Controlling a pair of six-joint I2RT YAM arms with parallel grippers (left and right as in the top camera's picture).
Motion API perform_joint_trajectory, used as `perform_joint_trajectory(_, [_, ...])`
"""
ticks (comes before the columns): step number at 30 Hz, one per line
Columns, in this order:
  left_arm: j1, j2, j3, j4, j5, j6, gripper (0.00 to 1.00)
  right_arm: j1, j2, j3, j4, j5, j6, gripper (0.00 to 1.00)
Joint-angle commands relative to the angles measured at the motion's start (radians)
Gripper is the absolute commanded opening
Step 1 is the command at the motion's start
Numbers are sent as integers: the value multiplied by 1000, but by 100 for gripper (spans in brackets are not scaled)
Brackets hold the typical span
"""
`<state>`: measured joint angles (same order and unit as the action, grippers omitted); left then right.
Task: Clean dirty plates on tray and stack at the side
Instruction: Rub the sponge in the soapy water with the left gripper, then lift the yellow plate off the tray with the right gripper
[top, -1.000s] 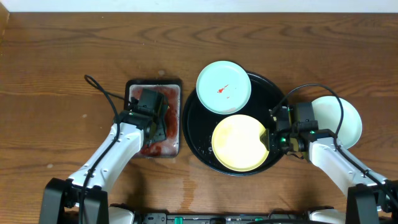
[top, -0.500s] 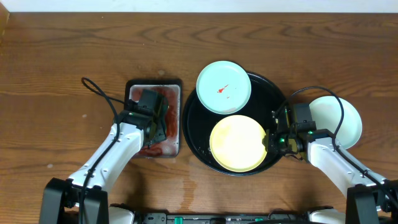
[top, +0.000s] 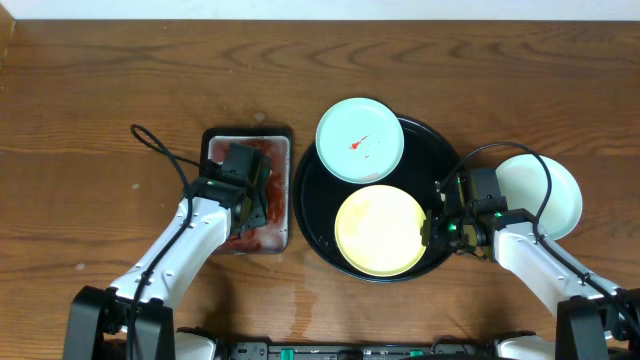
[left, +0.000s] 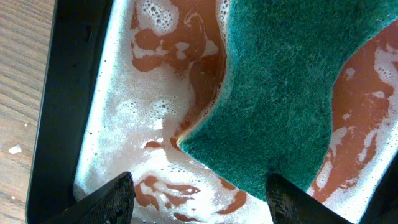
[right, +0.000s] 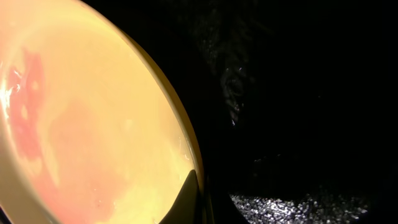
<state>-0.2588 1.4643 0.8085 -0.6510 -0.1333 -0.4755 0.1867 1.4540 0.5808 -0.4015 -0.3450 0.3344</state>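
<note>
Right claw (top: 437, 228), pressed together over the black tray (top: 312, 215), seemingly pinches the rim of the yellow plate (top: 381, 230); only its wrist view shows red smears. Left claw (left: 199, 196) hangs spread over the green sponge (left: 286, 93), unseen from overhead.

Yellow plate (top: 380, 230) on black tray (top: 314, 200)

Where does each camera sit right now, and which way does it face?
Overhead: above the table, facing straight down on the black tray and sponge tray; left gripper and right gripper reach in from the bottom edge.
Left wrist: over the sponge tray, looking down at the green sponge; left gripper open at the bottom.
Right wrist: low over the black tray, facing the rim of the yellow plate; right gripper closed on it.
Shared: overhead and right wrist both show the yellow plate.
</note>
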Motion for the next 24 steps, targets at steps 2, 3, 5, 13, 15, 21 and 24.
perform_joint_trajectory(2, [0, 4, -3, -4, 2, -17, 68, 4, 6, -10, 34, -46, 8, 1])
perform_joint_trajectory(3, [0, 4, -3, -3, 2, -17, 68, 3, 6, -10, 51, -64, -3, 1])
perform_joint_trajectory(5, [0, 4, -3, -3, 2, -16, 69, 1, 5, -10, 84, -113, -29, 1])
perform_joint_trajectory(13, [0, 4, -3, -3, 2, -16, 70, -3, -64, -5, 171, -69, -55, 1])
perform_joint_trajectory(15, [0, 4, -3, -3, 2, -17, 70, -3, -98, -5, 170, -23, -69, 1])
perform_joint_trajectory(21, [0, 4, -3, -3, 2, -16, 70, 1, -225, -5, 154, 163, -101, 1])
perform_joint_trajectory(24, [0, 4, -3, -3, 2, -17, 70, 13, -284, -5, 140, 252, -108, 1])
